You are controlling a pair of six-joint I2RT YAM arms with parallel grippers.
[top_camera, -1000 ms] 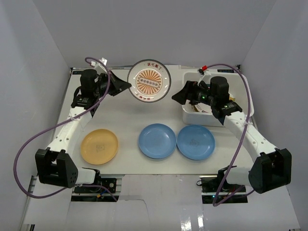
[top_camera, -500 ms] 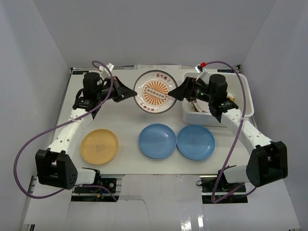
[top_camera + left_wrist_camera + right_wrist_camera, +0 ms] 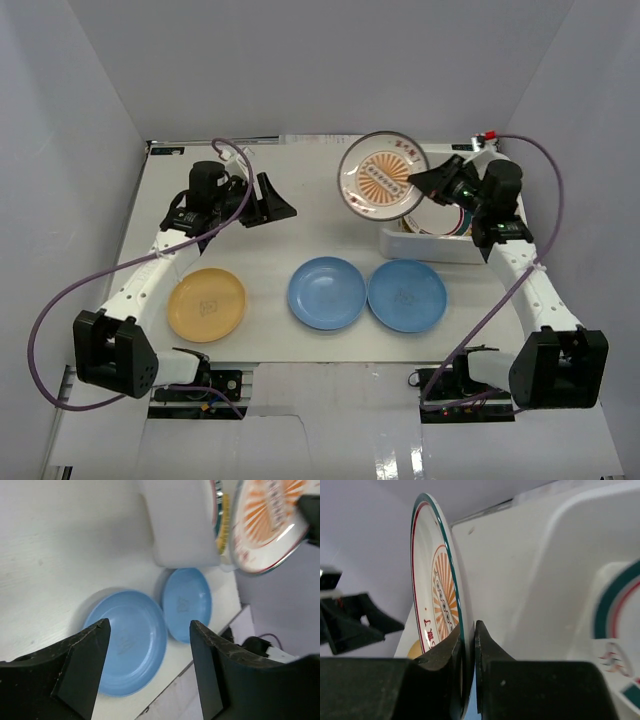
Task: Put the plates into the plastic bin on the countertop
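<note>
countertop (image 3: 250,250): row across lower centre, left plate (image 3: 206,304) apart, middle plate (image 3: 326,293) just beside right plate (image 3: 407,295) | bin (image 3: 432,248): upper right, behind right plate | inner plate (image 3: 438,221): in bin | raised plate (image 3: 383,185): tilted, face up, by bin's left end

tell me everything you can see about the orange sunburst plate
The sunburst plate is small and round, glossy white, with orange rays around a straight band of small marks, red characters, and a thin green-and-red rim. It is held off the countertop, tilted with its face up. The right gripper pinches its rim; nothing else touches it. It hangs by the left end of the plastic bin, not yet inside.
</note>
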